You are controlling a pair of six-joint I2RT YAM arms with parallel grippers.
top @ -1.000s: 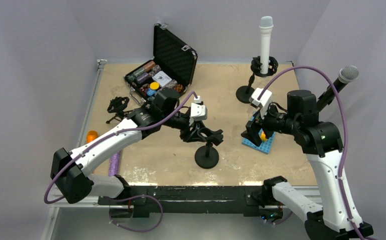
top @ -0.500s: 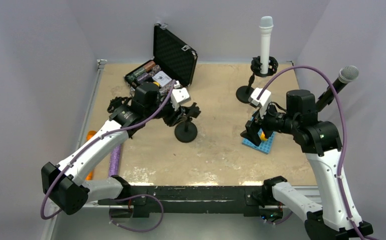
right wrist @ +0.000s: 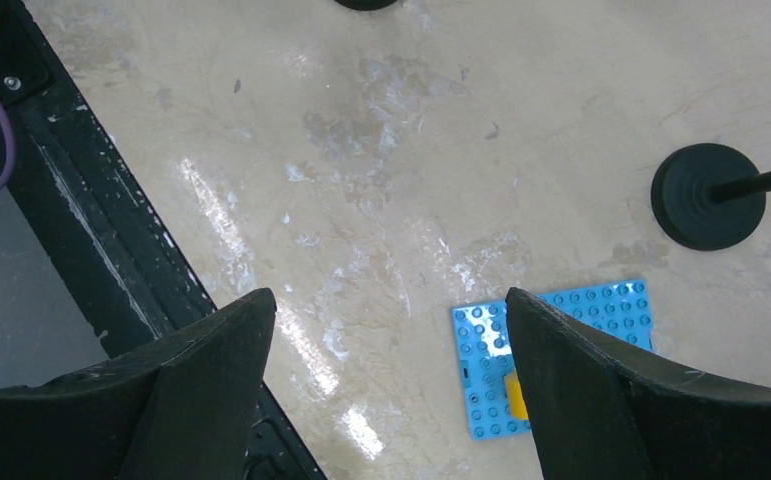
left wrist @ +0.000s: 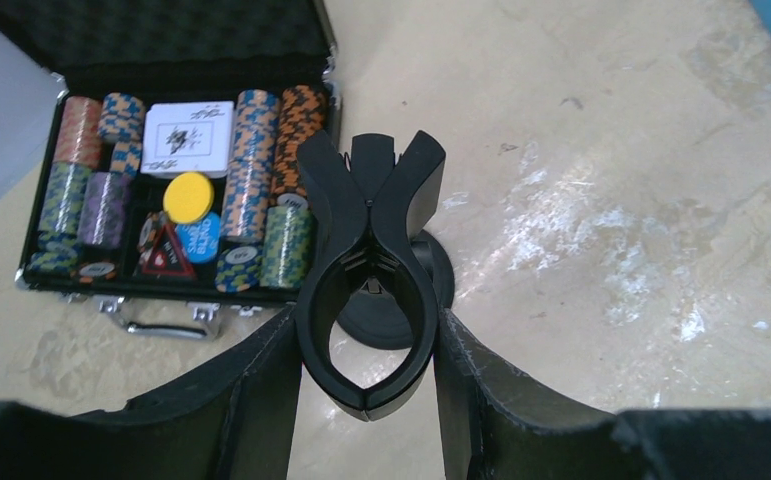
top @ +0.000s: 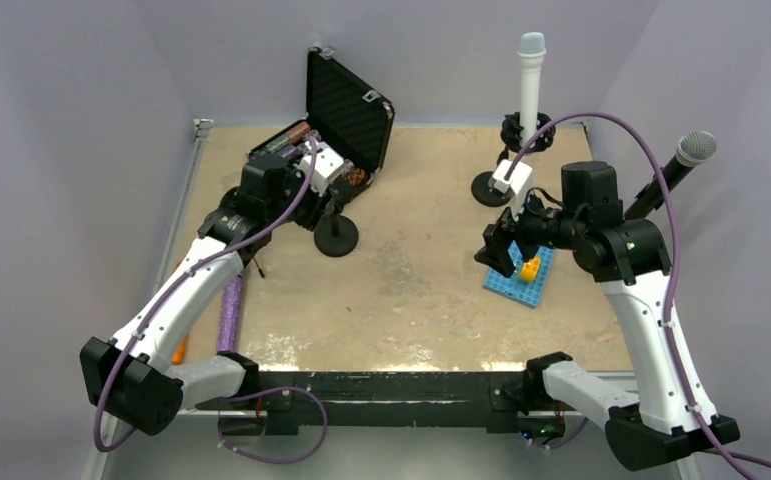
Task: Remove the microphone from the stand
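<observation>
Evidently, the approach.
Beyond the spread right end effector [right wrist: 386,300], the microphone [top: 530,85] (next: reach, close); left end effector [left wrist: 366,350] pinches a clip [left wrist: 369,230].

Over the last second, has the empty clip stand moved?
Yes. The left claw carried the clip stand from mid-table farther back and left, up beside the chip case.

Seen from above past gripper [right wrist: 391,300], fingers [right wrist: 211,400] spread wide with nothing between: beige tabletop [right wrist: 361,150] with pale glare. At right, black stand base [right wrist: 706,195]. Lower right, blue studded plate [right wrist: 571,320] with yellow block [right wrist: 513,393]. At left, black rail [right wrist: 111,240], purple cable [right wrist: 5,138].
</observation>
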